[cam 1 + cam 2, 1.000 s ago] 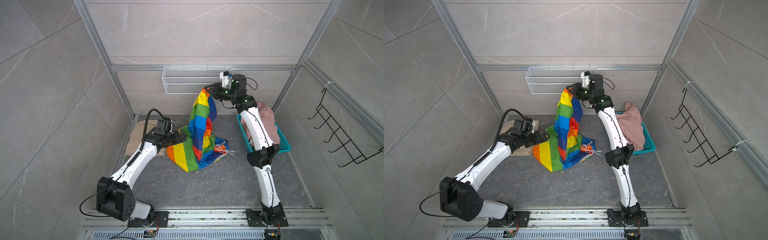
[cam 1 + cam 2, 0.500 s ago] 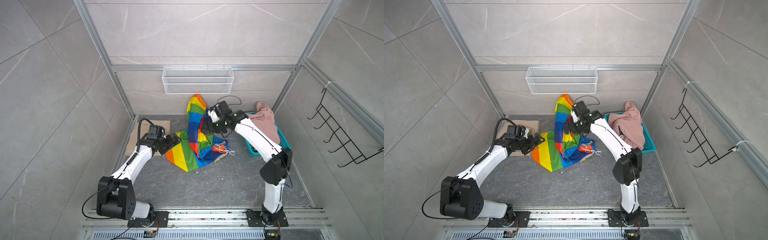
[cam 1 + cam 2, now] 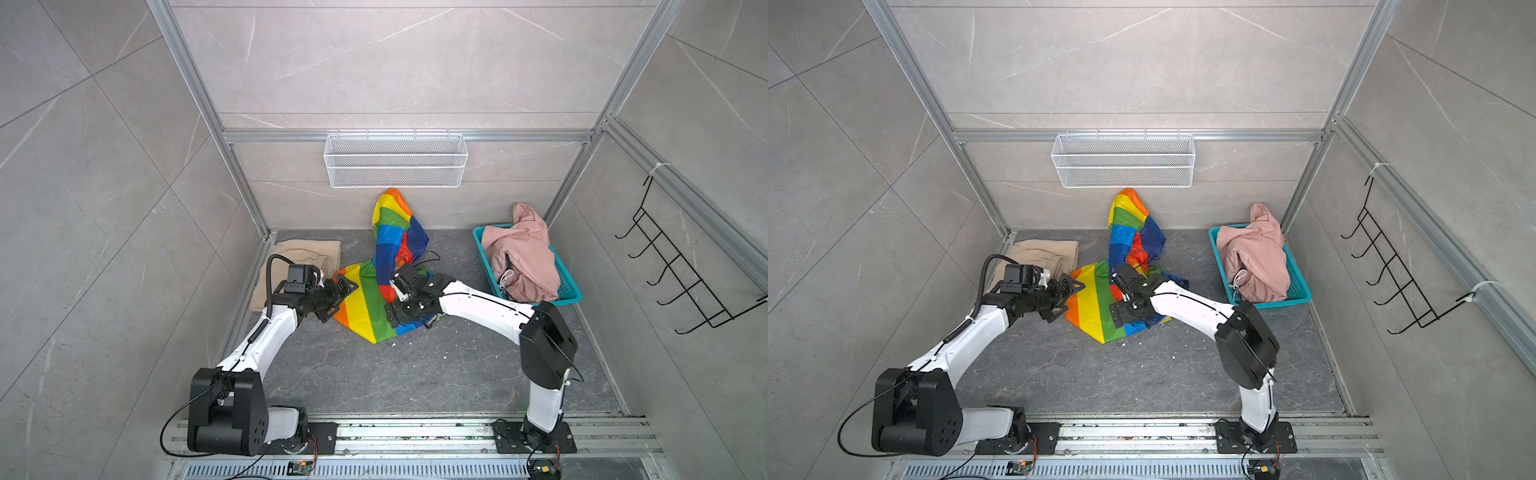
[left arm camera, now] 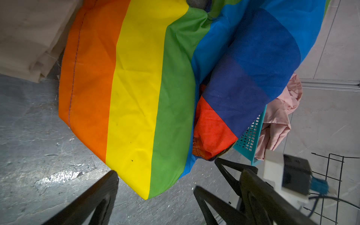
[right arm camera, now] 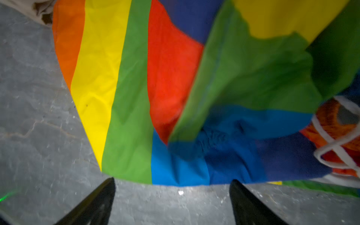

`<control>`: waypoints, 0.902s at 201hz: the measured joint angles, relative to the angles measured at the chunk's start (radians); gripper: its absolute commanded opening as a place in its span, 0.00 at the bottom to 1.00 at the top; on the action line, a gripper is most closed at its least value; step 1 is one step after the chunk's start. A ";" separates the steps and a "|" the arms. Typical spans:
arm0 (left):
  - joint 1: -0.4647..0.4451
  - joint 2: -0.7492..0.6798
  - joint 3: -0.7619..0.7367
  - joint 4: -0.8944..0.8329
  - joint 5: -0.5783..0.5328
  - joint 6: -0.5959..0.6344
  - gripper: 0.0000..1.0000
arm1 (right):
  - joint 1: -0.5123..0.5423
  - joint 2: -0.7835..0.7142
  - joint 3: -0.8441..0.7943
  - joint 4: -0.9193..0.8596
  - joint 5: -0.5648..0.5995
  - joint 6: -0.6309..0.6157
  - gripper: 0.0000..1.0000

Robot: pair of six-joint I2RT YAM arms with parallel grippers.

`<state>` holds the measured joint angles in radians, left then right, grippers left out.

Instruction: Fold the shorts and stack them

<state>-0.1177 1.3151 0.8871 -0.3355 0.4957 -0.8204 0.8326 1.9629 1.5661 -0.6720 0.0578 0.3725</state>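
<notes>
The rainbow-striped shorts (image 3: 365, 301) are lying crumpled in the middle of the dark tabletop (image 3: 415, 374). One part of them is standing up high near the back wall, under the white wire basket (image 3: 395, 166). Their flat part, with orange, yellow and green stripes, is spreading toward the front. The white drawstring (image 5: 331, 140) is showing beside an orange gathered part in the right wrist view, where the fabric is looking a little blurred.

The left hand (image 3: 338, 301) is hovering just beside the orange edge of these shorts. Its jaws are standing wide apart and are holding nothing. In the left wrist view the fingertips (image 4: 115, 174) are ending just short of the fabric.

The right hand (image 3: 392, 316) is reaching across over the blue and green part of the same shorts. It is also released, and in the right wrist view only bare tabletop is lying between its jaws.

The beige shorts (image 3: 299, 253) are lying folded at the rear left of the tabletop, just beside the rainbow ones. The pink shorts (image 3: 523, 257) are sitting in a heap inside the teal basket (image 3: 570, 297) at the rear right, well apart from both hands.
</notes>
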 measured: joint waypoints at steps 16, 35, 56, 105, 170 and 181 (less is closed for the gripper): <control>0.000 -0.025 -0.009 -0.001 0.008 -0.008 1.00 | 0.008 0.076 0.063 -0.008 0.060 0.010 0.45; 0.000 -0.050 -0.014 0.000 0.018 -0.014 1.00 | -0.003 0.152 0.153 -0.039 0.097 0.020 0.14; -0.017 -0.072 -0.025 0.001 0.032 -0.025 1.00 | -0.045 0.165 0.218 -0.071 0.090 0.017 0.02; -0.249 0.012 0.022 0.009 0.039 -0.054 1.00 | -0.293 -0.020 0.282 -0.124 -0.015 0.016 0.00; -0.409 0.414 0.169 0.211 0.072 -0.163 1.00 | -0.428 -0.286 0.207 -0.153 -0.172 0.020 0.00; -0.416 0.449 0.193 0.213 0.081 -0.172 1.00 | -0.433 -0.290 0.219 -0.168 -0.195 0.020 0.00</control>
<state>-0.5339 1.7645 1.0798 -0.1223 0.5770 -0.9928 0.4000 1.6733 1.7855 -0.8398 -0.1375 0.3927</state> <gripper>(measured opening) 0.996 0.049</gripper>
